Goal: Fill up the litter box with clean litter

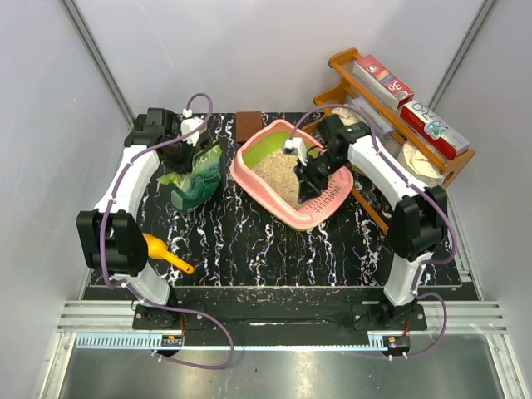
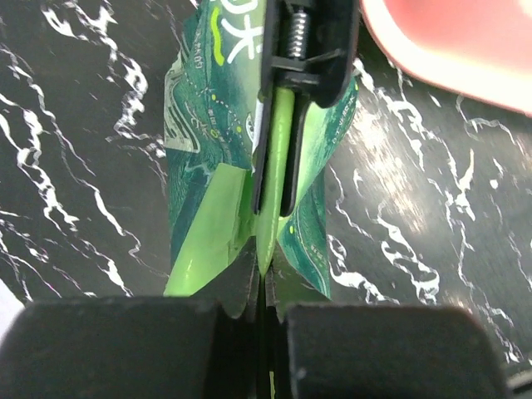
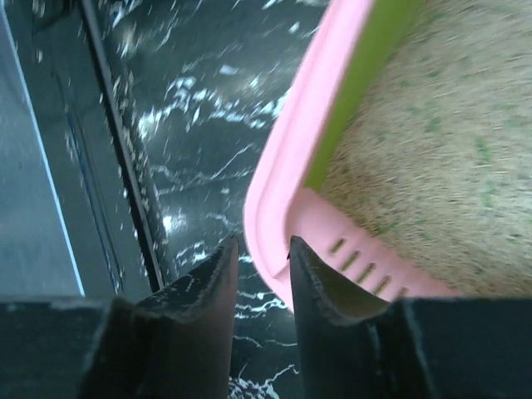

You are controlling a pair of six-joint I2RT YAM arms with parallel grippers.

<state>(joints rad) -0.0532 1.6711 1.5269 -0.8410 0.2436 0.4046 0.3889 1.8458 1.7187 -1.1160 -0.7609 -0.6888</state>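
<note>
The litter box (image 1: 246, 176), a pink tray with lime-green inner walls, lies at the table's middle back and holds a bed of beige clean litter (image 1: 278, 169). My right gripper (image 1: 307, 196) hovers over its slotted near end. In the right wrist view its jaws (image 3: 259, 245) stand a little apart beside the pink rim (image 3: 278, 179), gripping nothing; the litter (image 3: 440, 158) fills the tray. The green bag (image 1: 198, 179) stands left of the box. My left gripper (image 2: 266, 274) is shut on the bag's (image 2: 208, 141) folded top edge, below a black clip (image 2: 312, 50).
A yellow-orange scoop (image 1: 166, 252) lies at the front left by the left arm. A brown wooden rack (image 1: 357, 71) with boxes stands at the back right, close behind the right arm. A small brown block (image 1: 248, 125) sits behind the litter box.
</note>
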